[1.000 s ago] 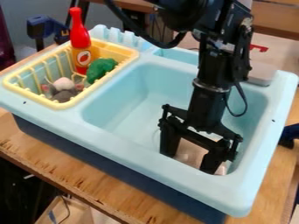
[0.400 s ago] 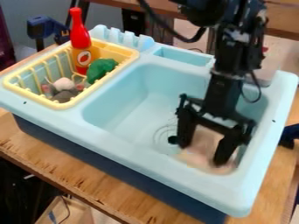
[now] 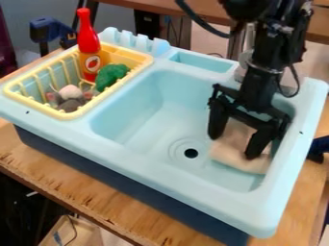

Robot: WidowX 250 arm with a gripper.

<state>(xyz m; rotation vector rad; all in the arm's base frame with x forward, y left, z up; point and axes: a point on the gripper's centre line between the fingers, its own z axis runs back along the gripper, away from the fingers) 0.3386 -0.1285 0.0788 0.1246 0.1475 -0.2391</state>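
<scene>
Wooden tabletop [image 3: 90,198] runs beneath the pale blue toy sink [image 3: 145,166], where we see a yellow basket [image 3: 63,115] at the view's left. Since the earlier frames, the black gripper [image 3: 233,146] has shifted across the basin toward its right-hand wall and slightly toward the back, and the beige cloth [image 3: 245,164] has shifted the same way. The drain [image 3: 191,153], partly covered a moment ago, now shows fully. We take this as the cloth being pushed or dragged along the basin floor rather than lifted, so the work seems still under way. Relative to the claw, the cloth lies beneath it and between its two fingers, spilling toward the basin's near side. We see those fingers spread well apart, not clamped together.
</scene>
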